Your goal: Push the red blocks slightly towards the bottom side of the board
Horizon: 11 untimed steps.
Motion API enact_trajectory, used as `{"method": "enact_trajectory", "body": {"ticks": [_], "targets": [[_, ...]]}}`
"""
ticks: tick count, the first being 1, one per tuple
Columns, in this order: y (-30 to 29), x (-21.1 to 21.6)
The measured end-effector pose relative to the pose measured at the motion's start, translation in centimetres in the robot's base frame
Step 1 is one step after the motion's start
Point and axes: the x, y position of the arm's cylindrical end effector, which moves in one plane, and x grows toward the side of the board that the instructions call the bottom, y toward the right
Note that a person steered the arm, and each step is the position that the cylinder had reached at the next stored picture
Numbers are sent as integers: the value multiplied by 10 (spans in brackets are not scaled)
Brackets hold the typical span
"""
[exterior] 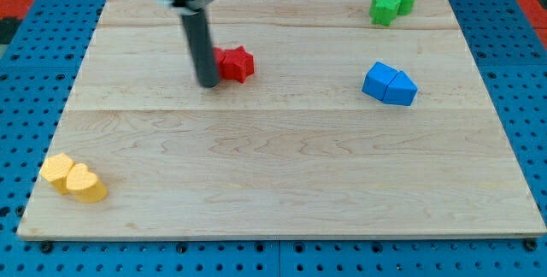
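clawless rod's end, my tip (208, 84), touches the red blocks (236, 63) on their view-left side.

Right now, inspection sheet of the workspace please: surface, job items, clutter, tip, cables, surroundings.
Surface: wooden board, flat, light planks.
Job's things: red blocks, star-like shape, upper left of centre.
Clutter: blue blocks at the view's right; green blocks top right corner; yellow blocks bottom left corner.
Grippers: none; my tip sits against the red blocks' left side.
Cables: nothing seen.
Surroundings: blue perforated table around the board.
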Motion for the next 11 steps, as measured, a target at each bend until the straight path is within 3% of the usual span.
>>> {"method": "enact_trajectory", "body": {"ticks": [1, 2, 3, 7, 8, 9, 10, 11], "targets": [[-57, -5], [-69, -49], [-37, -61], [32, -47], [32, -37], [24, -83], [-17, -73], [-14, -42]]}}
